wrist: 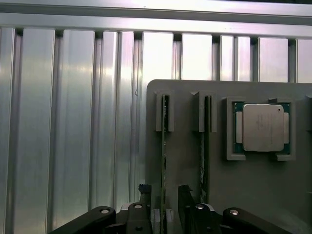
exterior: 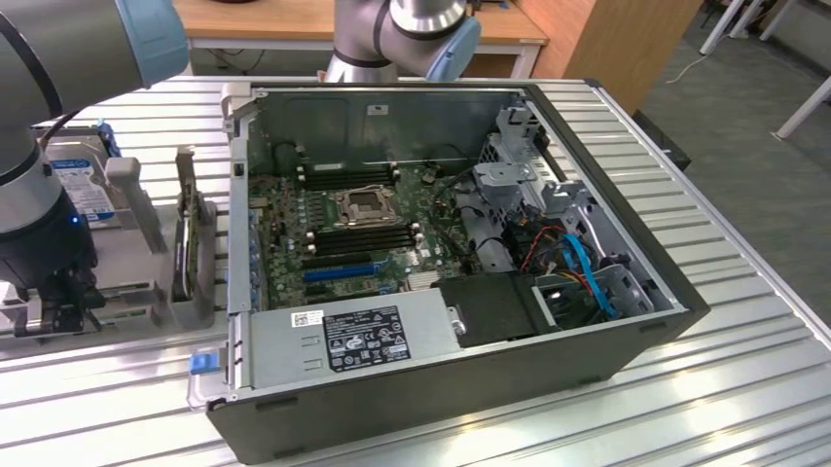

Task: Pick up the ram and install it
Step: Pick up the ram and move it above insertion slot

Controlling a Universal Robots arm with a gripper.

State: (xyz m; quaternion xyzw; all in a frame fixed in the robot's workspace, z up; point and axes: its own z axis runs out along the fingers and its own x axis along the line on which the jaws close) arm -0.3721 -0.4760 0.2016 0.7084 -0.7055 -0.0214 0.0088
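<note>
Pointing straight down, the gripper (wrist: 164, 197) hangs with its jaws partly open, one finger on each side of the ram (wrist: 165, 146) and neither visibly touching it, so nothing is held. The ram is a thin green stick standing on edge in a slot of a gray holder (wrist: 185, 146), directly beneath the gripper, and it runs lengthwise through the gap between the fingers. Just beside it, one slot further from the gripper, a second stick (wrist: 204, 146) of the same kind stands parallel, which makes two sticks in two slots. Beyond that second stick a single processor chip (wrist: 263, 127) lies flat in its own square pocket. The holder rests on a ribbed aluminium table (wrist: 73, 122). In the exterior view the arm (exterior: 33, 185) runs from its base behind the computer case (exterior: 624, 341), sweeps out of the picture, and then drops almost vertically to the wrist above the holder. Near the gripper, on the side toward the case, one dark expansion card (exterior: 195, 253) stands on edge, and behind the arm sits one hard drive (exterior: 89, 195) with a blue-white label. Well apart from the gripper, the one case lies open on its side, showing its motherboard (exterior: 350, 224) and a power supply (exterior: 350, 341).
</note>
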